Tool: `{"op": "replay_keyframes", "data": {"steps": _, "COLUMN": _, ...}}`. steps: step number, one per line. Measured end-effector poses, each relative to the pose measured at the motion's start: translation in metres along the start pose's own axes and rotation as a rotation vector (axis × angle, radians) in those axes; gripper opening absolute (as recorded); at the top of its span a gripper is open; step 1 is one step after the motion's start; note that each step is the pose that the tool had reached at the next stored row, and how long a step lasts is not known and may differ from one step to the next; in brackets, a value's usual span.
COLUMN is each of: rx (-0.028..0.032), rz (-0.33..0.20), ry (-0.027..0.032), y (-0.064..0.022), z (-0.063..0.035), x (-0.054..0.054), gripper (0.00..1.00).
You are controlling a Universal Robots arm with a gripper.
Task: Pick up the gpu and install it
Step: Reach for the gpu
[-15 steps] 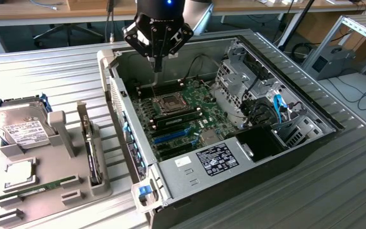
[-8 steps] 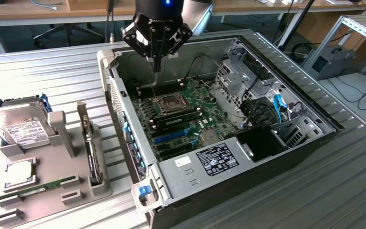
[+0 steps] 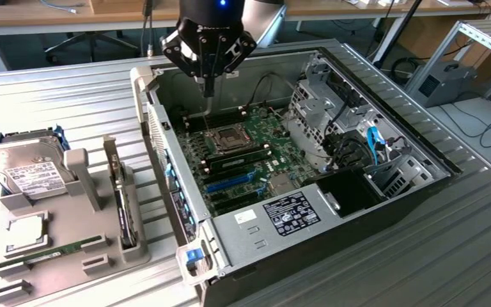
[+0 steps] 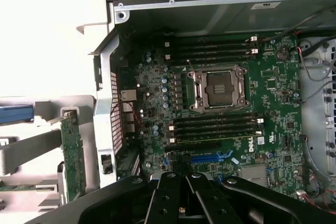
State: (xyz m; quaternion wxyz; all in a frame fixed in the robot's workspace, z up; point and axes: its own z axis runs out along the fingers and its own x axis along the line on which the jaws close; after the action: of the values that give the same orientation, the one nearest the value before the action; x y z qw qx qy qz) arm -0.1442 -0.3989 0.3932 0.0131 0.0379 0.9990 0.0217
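Note:
The gpu (image 3: 125,211) stands on edge in a slot of the grey holder (image 3: 66,275) at the exterior view's left, dark from this angle, with its silver bracket at the far end. In the wrist view the gpu (image 4: 72,158) shows as a narrow green board outside the case wall. My gripper (image 3: 208,82) hangs over the far end of the open computer case (image 3: 228,230), above the motherboard (image 3: 250,144), well apart from the gpu. Its fingers (image 4: 170,192) are shut together with nothing between them. The blue expansion slot (image 3: 228,182) on the board is bare.
A silver hard drive (image 3: 25,167), a square processor (image 3: 25,231) and a long green RAM stick (image 3: 54,251) sit on the holder too. Drive cages and cables (image 3: 360,144) fill the case's right side. The ribbed metal table (image 3: 450,256) surrounds the case.

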Motion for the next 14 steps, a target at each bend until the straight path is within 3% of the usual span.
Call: {"op": "replay_keyframes", "data": {"steps": 14, "rx": 0.0, "rz": 0.0, "ry": 0.0, "y": -0.0003, "z": -0.0001, "x": 0.0039, "gripper": 0.11}}
